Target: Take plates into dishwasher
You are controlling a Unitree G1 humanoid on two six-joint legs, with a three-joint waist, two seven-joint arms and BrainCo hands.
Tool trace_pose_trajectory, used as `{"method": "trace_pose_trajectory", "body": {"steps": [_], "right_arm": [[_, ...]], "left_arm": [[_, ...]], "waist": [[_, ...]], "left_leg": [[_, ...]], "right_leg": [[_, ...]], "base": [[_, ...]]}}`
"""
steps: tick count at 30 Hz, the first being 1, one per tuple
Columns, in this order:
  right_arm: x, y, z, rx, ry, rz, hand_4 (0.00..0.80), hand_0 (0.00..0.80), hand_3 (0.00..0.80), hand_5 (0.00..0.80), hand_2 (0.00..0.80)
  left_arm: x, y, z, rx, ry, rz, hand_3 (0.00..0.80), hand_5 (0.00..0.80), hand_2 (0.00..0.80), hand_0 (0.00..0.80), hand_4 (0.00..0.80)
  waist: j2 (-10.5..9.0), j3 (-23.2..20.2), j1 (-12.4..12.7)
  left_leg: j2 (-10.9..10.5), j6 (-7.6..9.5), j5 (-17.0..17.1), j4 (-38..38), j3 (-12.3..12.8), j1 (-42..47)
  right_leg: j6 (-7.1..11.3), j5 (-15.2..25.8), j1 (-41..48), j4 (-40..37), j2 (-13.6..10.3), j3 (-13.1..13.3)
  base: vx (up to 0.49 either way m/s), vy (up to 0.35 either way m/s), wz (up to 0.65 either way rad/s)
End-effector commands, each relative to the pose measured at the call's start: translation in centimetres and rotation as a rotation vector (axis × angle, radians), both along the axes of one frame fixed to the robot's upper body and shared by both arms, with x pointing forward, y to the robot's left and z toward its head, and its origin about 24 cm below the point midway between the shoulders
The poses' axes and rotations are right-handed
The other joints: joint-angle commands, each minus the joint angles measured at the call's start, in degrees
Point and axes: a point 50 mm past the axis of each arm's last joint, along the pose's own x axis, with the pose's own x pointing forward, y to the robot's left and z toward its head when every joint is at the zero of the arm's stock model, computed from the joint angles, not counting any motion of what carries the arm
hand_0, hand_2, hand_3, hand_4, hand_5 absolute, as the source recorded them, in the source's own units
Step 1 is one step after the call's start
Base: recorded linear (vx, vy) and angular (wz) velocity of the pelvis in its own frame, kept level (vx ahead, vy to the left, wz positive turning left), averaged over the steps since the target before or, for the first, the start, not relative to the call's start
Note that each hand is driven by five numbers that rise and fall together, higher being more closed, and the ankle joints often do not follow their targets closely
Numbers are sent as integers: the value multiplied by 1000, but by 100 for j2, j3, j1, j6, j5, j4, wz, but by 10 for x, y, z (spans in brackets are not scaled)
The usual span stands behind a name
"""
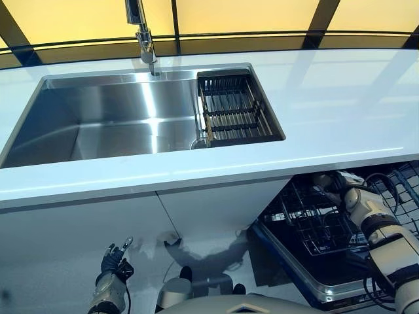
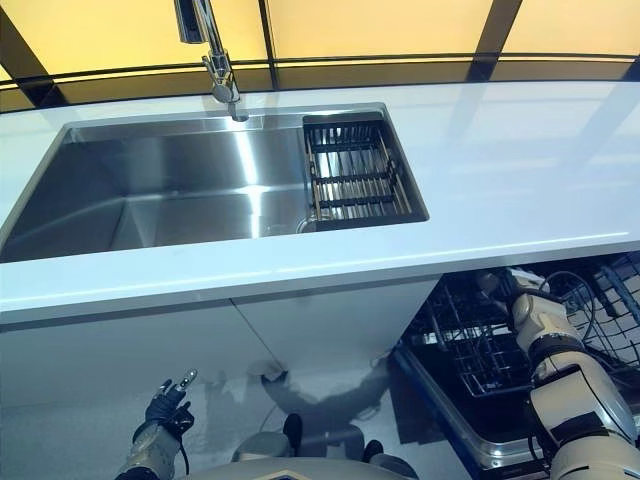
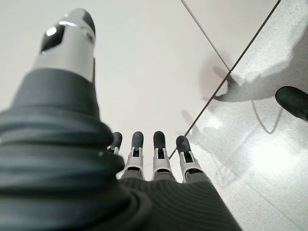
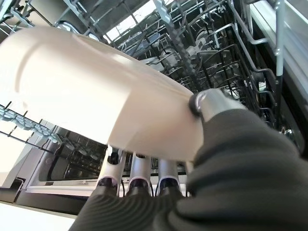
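A white plate [image 4: 96, 91] fills much of the right wrist view, tilted over the black wire dishwasher rack [image 4: 202, 43]. My right hand [image 4: 207, 103] is shut on it, thumb on the near face and fingers [image 4: 139, 178] underneath. From the head, that hand [image 1: 334, 184] reaches under the counter's edge into the pulled-out lower rack [image 1: 308, 226]; the plate is mostly hidden there. My left hand [image 1: 114, 261] hangs low by the cabinet front, its fingers [image 3: 159, 144] straight and holding nothing.
The white counter [image 1: 327, 98] carries a steel sink [image 1: 111, 118] with a black wire basket [image 1: 232, 108] at its right end and a faucet [image 1: 144, 39] behind. No plates show in the sink. White cabinet doors [image 1: 98, 229] stand left of the dishwasher.
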Motion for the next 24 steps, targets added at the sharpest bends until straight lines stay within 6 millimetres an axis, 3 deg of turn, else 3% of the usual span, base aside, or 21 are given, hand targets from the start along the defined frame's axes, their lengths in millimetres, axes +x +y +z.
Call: {"method": "trace_pose_trajectory", "body": {"steps": [1, 24], "right_arm": [[25, 0, 33, -42, -103, -6, 0, 0, 0, 0, 0], [24, -6, 39, 11, -133, -26, 0, 0, 0, 0, 0]], "left_arm": [[30, 5, 15, 41, -104, -33, 0, 0, 0, 0, 0], [29, 9, 16, 40, -105, -6, 0, 0, 0, 0, 0]], "waist": [[-99, -60, 156], [-172, -93, 64]], "left_leg": [[-61, 73, -522, -8, -61, 195], [-32, 66, -549, -8, 10, 256]], "right_leg": [[343, 211, -197, 54, -369, 54], [333, 202, -154, 40, -345, 109]], "base": [[0, 0, 0], [0, 0, 0]]}}
